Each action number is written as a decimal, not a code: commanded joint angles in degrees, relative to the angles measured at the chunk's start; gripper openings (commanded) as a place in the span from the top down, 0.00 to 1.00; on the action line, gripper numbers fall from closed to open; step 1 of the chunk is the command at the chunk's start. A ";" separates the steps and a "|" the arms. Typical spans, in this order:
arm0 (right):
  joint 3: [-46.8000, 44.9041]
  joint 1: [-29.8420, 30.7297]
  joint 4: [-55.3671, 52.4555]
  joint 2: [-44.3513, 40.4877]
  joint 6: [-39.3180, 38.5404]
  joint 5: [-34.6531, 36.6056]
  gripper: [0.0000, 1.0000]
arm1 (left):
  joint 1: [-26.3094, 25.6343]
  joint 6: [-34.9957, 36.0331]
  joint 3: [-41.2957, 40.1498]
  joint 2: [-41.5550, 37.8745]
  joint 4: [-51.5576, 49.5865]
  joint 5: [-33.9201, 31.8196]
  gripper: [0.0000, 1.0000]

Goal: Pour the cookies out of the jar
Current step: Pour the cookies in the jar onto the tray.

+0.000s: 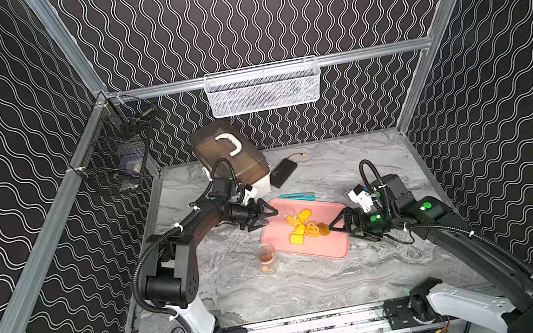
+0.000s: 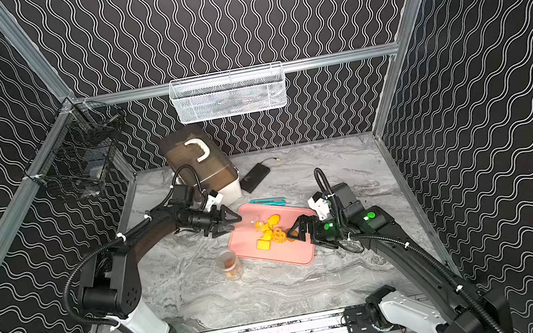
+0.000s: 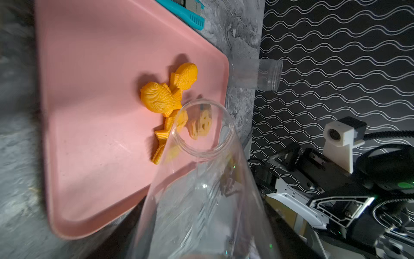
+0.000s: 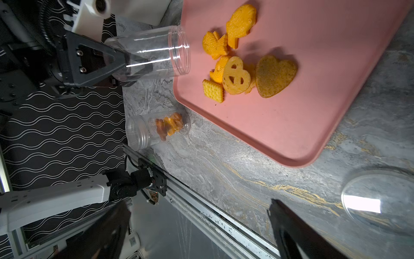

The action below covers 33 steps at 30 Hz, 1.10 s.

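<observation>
At the back of the bench stands a storage box with a brown lid and a white handle, and just beside it lies a flat black device with a short cable. A teal tool lies against the far edge of the pink tray. A second jar stands upright on the bench just off the tray's near left corner, with a few biscuit pieces inside. A clear lid lies on the bench near the right arm. The left gripper is clamped on the clear jar, which lies tipped on its side with its mouth just over the tray's left edge. In the right wrist view it looks empty. The cookies lie heaped on the tray, near the jar's mouth and apart from it. The right gripper hangs at the tray's right edge close to the heap, its jaws spread wide and holding nothing.
</observation>
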 commanded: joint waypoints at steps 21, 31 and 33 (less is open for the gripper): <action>0.74 0.00 -0.52 -0.34 -0.04 0.56 0.00 | -1.34 6.91 3.54 -3.45 -10.52 -7.75 0.30; 7.17 -0.09 -4.07 -0.58 -1.29 2.04 0.00 | -0.90 1.21 5.84 -8.17 -7.92 -0.19 0.30; 9.52 -0.05 -4.97 -0.37 -1.51 1.98 0.00 | -0.90 -0.14 6.59 -9.71 -7.69 0.67 0.29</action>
